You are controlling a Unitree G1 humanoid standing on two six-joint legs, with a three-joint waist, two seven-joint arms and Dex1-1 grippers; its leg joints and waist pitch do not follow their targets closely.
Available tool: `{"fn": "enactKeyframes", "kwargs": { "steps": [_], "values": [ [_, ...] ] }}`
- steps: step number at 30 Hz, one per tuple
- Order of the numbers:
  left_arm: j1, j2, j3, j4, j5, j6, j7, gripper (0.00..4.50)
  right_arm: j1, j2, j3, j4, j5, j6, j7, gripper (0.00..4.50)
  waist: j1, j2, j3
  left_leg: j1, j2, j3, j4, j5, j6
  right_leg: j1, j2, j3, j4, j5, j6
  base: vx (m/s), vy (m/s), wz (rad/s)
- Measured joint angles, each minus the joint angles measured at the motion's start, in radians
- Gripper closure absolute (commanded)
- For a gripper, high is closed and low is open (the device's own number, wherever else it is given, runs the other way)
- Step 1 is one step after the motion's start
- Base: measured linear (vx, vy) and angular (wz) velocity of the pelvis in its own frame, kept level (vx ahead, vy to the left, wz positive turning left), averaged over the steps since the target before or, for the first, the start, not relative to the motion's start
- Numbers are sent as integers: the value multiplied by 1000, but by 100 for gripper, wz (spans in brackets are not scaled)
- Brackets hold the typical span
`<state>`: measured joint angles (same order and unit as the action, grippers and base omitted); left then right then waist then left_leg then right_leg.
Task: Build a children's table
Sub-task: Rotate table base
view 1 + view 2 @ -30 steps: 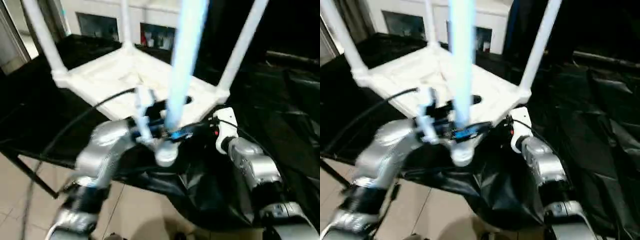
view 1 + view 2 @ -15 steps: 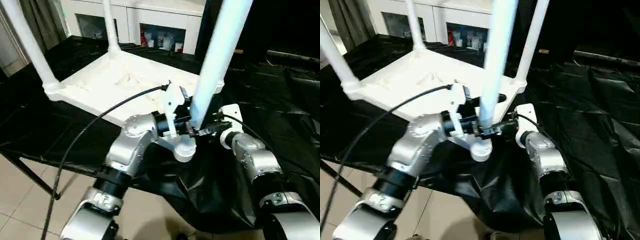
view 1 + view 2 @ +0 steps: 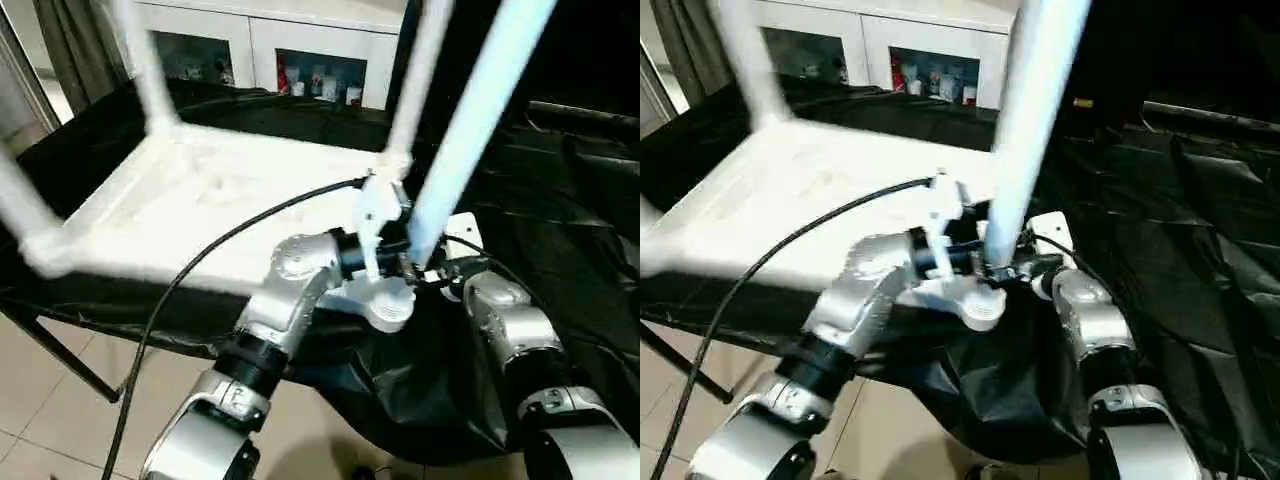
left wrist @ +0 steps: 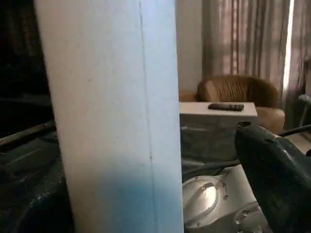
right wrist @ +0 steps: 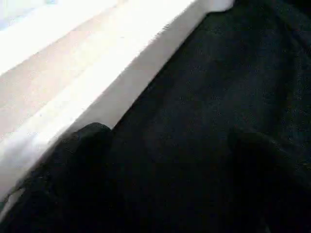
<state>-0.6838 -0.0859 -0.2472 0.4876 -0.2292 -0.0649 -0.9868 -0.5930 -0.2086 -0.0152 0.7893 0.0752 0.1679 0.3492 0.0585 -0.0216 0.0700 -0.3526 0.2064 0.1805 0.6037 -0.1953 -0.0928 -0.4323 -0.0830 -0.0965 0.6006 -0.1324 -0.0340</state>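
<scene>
Your upturned tabletop (image 3: pixel 200 200) is lying on the black-draped desk (image 3: pixel 560 200), fitted legs (image 3: pixel 150 75) pointing up. Your left pincer (image 3: pixel 405 262) is grasping the loose leg (image 3: pixel 470 130), which is leaning up and rightward. Your right pincer (image 5: pixel 165 170) is hanging released over the cloth.

Both forearms are built from rounded silver metal casings joined by black ring-shaped bands. The left forearm (image 3: pixel 290 290) ends in a black wrist collar with a white plastic bracket (image 3: pixel 372 215) standing off it, and a thin black cable (image 3: pixel 190 270) loops away from that bracket. The right forearm (image 3: pixel 510 325) carries a white block at the wrist (image 3: pixel 458 232) with thin black wires beside it.
</scene>
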Motion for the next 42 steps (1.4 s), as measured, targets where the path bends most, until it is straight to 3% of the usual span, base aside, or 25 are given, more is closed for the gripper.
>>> {"fn": "enactKeyframes", "kwargs": {
  "steps": [6, 11, 14, 18, 23, 27, 31, 42],
  "values": [
    [-21, 7, -23, 47, 52, -25, 38, 0, -18, 3, -16, 24, -5, -25, -48, 2, 8, 4, -2, -1, 0, 0, 0, 0, 0, 0, 0, 0, 0, 0, 0, 0, 0, 0],
    [-15, 70, -21, 44, 58, -10, 22, 0, -34, -51, -60, 30, 6, -49, -59, 2, 22, 6, -3, -1, 0, -1, 0, 0, 0, 0, 0, -1, 0, 0, 0, 0, 0, 0],
    [53, 154, -24, -39, 39, 50, -67, 0, 17, -108, -60, -59, 18, -40, 41, 2, 29, 9, -5, -1, 0, -1, -1, 1, 1, 0, 0, -1, 0, -1, 1, 0, 0, 0],
    [120, 281, -42, -73, 29, 121, -176, 29, 122, -198, -11, -222, 31, -3, 224, 0, 35, 10, -6, -1, 0, -1, 0, 3, 5, -1, 0, -1, 0, -1, 1, 0, 0, 0],
    [109, 350, -72, -6, 122, 71, -182, 69, 234, -290, 39, -428, 84, 52, 401, 0, 44, 11, -6, 2, 0, 0, 1, 3, 4, 1, 0, -1, 0, -1, 2, 0, 0, 0],
    [80, 358, -83, 52, 168, 43, -147, 103, 335, -422, 47, -638, 133, 132, 534, 0, 56, 12, -7, 2, 0, -3, 0, 3, 4, 5, -1, -3, -3, 0, 3, 0, 0, 0],
    [47, 348, -96, 90, 186, 41, -141, 133, 407, -507, 47, -789, 179, 204, 633, 0, 54, 19, -11, 4, 0, -8, -1, 3, 4, 16, 0, -13, -17, 0, 4, 0, 0, 0],
    [1, 341, -126, 211, 226, -25, -190, 217, 492, -590, 30, -928, 226, 312, 677, 0, 57, 28, -17, 2, 0, -11, -2, 3, 5, 23, -6, -26, -24, 0, 6, 0, 0, 0]
  ]
}}
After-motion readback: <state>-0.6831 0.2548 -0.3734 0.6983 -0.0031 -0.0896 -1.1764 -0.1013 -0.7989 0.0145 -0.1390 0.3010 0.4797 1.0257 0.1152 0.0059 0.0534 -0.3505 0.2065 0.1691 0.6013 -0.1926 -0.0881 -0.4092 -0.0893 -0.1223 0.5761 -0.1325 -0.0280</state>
